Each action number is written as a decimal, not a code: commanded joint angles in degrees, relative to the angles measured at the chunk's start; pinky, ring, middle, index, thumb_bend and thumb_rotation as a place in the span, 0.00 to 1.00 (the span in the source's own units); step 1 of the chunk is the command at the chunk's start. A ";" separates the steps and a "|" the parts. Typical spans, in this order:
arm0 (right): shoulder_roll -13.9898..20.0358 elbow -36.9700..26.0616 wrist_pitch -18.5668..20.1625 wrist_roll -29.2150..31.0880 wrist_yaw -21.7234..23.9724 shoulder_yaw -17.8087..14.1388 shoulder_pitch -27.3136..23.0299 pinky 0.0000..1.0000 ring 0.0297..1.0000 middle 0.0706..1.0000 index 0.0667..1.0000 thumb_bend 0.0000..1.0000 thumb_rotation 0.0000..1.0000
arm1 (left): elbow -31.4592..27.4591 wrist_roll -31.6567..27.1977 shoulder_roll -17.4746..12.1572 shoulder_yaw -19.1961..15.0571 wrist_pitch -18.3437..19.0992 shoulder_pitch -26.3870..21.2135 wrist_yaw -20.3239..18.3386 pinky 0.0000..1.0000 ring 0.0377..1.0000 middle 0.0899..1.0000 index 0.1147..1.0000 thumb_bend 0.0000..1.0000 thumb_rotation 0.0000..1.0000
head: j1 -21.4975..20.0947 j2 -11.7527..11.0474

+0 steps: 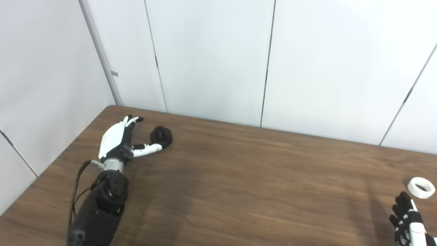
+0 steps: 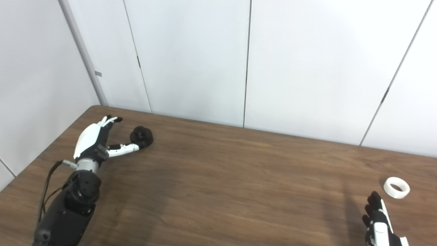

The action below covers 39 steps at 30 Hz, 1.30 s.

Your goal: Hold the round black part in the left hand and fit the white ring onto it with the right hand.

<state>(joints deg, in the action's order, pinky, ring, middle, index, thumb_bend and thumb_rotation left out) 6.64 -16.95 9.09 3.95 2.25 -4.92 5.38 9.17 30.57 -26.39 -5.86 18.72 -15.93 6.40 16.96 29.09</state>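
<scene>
Where its thumb seemingly touches, round black part (image 1: 161, 135) beside spread left robot hand (image 1: 117, 138).

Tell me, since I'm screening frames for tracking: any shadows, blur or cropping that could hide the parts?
Left eye view: soft shadow on the table, round black part dark but distinct, right robot hand cropped at the corner. Right eye view: white ring clear, slight softness overall, no glare; left robot hand fully visible.
</scene>
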 commanded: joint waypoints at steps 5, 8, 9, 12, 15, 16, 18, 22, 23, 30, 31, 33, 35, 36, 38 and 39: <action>-0.36 -3.01 -0.25 0.05 -0.27 -0.10 -0.71 1.00 1.00 1.00 1.00 0.43 1.00 | 6.58 2.27 -2.83 2.08 -0.87 -6.28 2.57 1.00 1.00 1.00 0.85 1.00 0.48 | -0.09 0.14; -0.37 -3.42 0.38 -0.50 -0.40 0.02 -0.60 1.00 1.00 1.00 1.00 0.43 1.00 | 9.11 1.91 -2.85 2.73 -0.24 -7.86 2.27 1.00 1.00 1.00 0.85 1.00 0.47 | -0.21 0.25; -0.42 -3.65 0.68 -0.62 -0.46 0.04 -0.55 1.00 1.00 1.00 1.00 0.43 1.00 | 10.06 1.70 -2.86 2.98 0.26 -8.54 1.78 1.00 1.00 1.00 0.85 1.00 0.48 | -0.30 0.29; -0.52 -4.09 1.09 -0.49 -0.35 0.07 -0.51 1.00 1.00 1.00 1.00 0.42 1.00 | 12.41 1.41 -2.91 3.69 1.05 -10.08 1.31 1.00 1.00 1.00 0.84 1.00 0.47 | -0.33 0.29; -0.51 -4.29 1.16 -0.57 -0.26 0.15 -0.48 1.00 1.00 1.00 1.00 0.41 1.00 | 14.46 1.07 -2.93 4.15 1.37 -11.36 1.27 1.00 1.00 0.99 0.83 1.00 0.46 | -0.40 0.30; -0.53 -4.37 1.41 -0.57 -0.28 0.15 -0.48 1.00 1.00 1.00 1.00 0.41 1.00 | 15.14 0.88 -2.93 4.26 1.44 -11.78 1.26 1.00 1.00 0.99 0.83 1.00 0.45 | -0.40 0.30; -0.53 -4.67 1.71 -0.85 -0.32 0.27 -0.41 1.00 1.00 1.00 1.00 0.40 1.00 | 16.54 0.67 -2.96 4.52 1.38 -12.59 1.45 1.00 1.00 0.99 0.82 1.00 0.44 | -0.50 0.35; -0.58 -5.30 2.01 -1.09 -0.30 0.48 -0.32 1.00 1.00 1.00 1.00 0.38 1.00 | 18.62 0.44 -2.93 4.92 0.93 -13.76 2.10 1.00 1.00 0.98 0.81 1.00 0.43 | -0.60 0.45; -0.63 -5.42 2.17 -1.25 -0.41 0.51 -0.31 1.00 1.00 1.00 1.00 0.38 1.00 | 18.83 0.54 -2.88 5.07 1.12 -13.97 2.14 1.00 1.00 0.98 0.81 1.00 0.43 | -0.66 0.41; -1.13 -5.66 2.30 -1.41 -0.65 0.45 -0.18 1.00 1.00 1.00 1.00 0.36 1.00 | 19.61 1.00 -2.95 6.79 2.42 -14.94 1.42 1.00 1.00 0.97 0.80 1.00 0.42 | -0.92 0.57; -1.13 -5.68 2.20 -1.52 -0.61 0.49 -0.16 1.00 1.00 1.00 1.00 0.36 1.00 | 19.62 0.99 -2.97 6.95 2.53 -14.96 1.47 1.00 1.00 0.97 0.80 1.00 0.42 | -0.94 0.62; -1.15 -5.91 2.52 -1.48 -0.60 0.45 -0.12 1.00 1.00 1.00 1.00 0.35 1.00 | 19.96 1.12 -3.00 7.43 2.60 -15.14 1.71 1.00 1.00 0.97 0.80 1.00 0.42 | -0.91 0.68; -1.19 -6.14 3.04 -1.34 -0.62 0.38 -0.08 1.00 1.00 1.00 1.00 0.35 1.00 | 20.14 1.05 -3.01 7.68 2.71 -15.27 1.88 1.00 1.00 0.97 0.79 1.00 0.42 | -0.93 0.68; -1.20 -6.20 3.17 -1.34 -0.62 0.38 -0.05 1.00 1.00 1.00 1.00 0.35 1.00 | 20.16 0.88 -2.95 7.64 2.69 -15.31 1.96 1.00 1.00 0.97 0.79 1.00 0.42 | -0.93 0.68; -1.23 -6.27 3.26 -1.32 -0.65 0.37 0.02 1.00 1.00 1.00 1.00 0.35 1.00 | 20.26 0.68 -2.87 7.60 2.56 -15.38 2.10 1.00 1.00 0.96 0.78 1.00 0.40 | -1.01 0.79; -1.28 -6.27 3.19 -1.34 -0.69 0.36 0.05 1.00 1.00 1.00 1.00 0.35 1.00 | 20.30 0.64 -2.83 7.59 2.43 -15.39 2.20 1.00 1.00 0.96 0.78 1.00 0.40 | -1.01 0.79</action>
<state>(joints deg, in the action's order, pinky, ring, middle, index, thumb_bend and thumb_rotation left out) 5.23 -21.35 13.17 2.76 1.87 -4.28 6.19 29.78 31.02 -27.09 2.10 21.73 -28.03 6.59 15.91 29.79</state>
